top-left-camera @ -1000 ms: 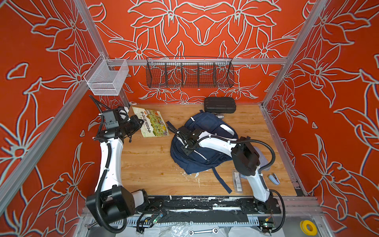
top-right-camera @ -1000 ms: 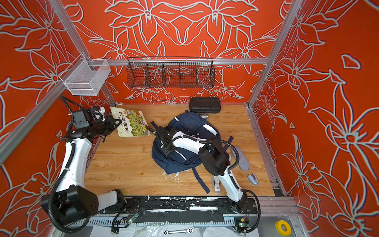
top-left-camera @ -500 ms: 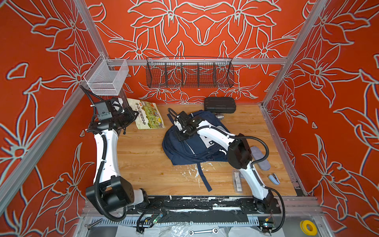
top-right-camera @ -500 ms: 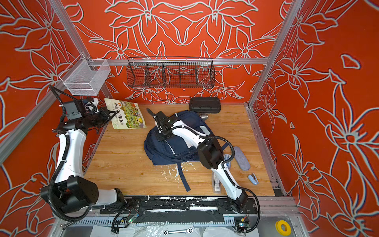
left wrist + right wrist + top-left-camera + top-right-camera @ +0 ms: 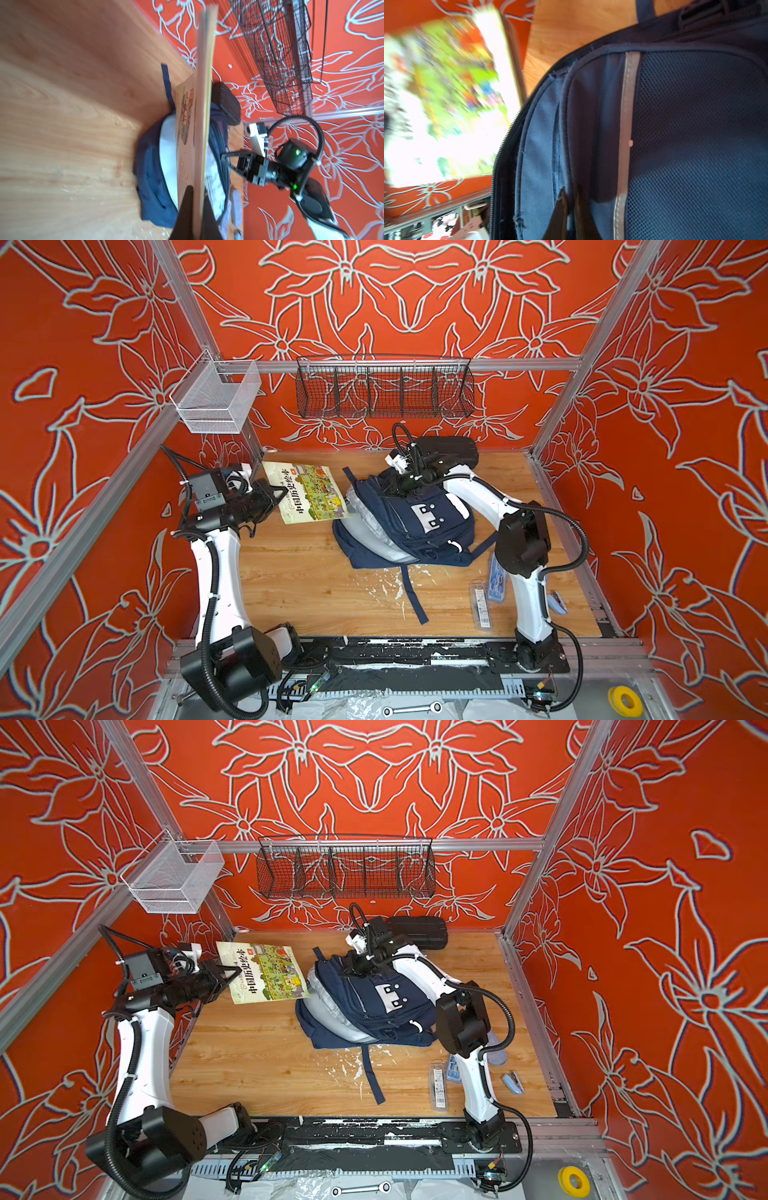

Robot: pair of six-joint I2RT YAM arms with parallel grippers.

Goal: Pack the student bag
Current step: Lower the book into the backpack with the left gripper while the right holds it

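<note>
The student bag (image 5: 419,522) is now sitting farther back on the worktop (image 5: 311,580) than a second ago. The right arm (image 5: 478,493) is reaching to the bag's top instead of its left side, and the book (image 5: 309,497) is riding closer to the bag. In both top views the bag is lying in the middle of the worktop, just in front of the black case (image 5: 453,448). Its main compartment is gaping toward the left, showing pale grey lining, and one strap is trailing toward the front edge.

The left arm (image 5: 216,564) is holding the book off the wood, with the left jaws closed on its near edge. The book's far corner is overlapping the bag's mouth (image 5: 309,990), but the top views are not showing whether it is inside.

The left wrist view is showing the book edge-on (image 5: 202,124) between two dark fingers (image 5: 185,216), with the open bag (image 5: 151,176) behind it. The right wrist view is giving what the top views are hiding: the right jaws are pinching a fold of the bag's fabric (image 5: 542,145) beside a reflective stripe. The book is appearing there only as a bright blur (image 5: 446,93).
</note>
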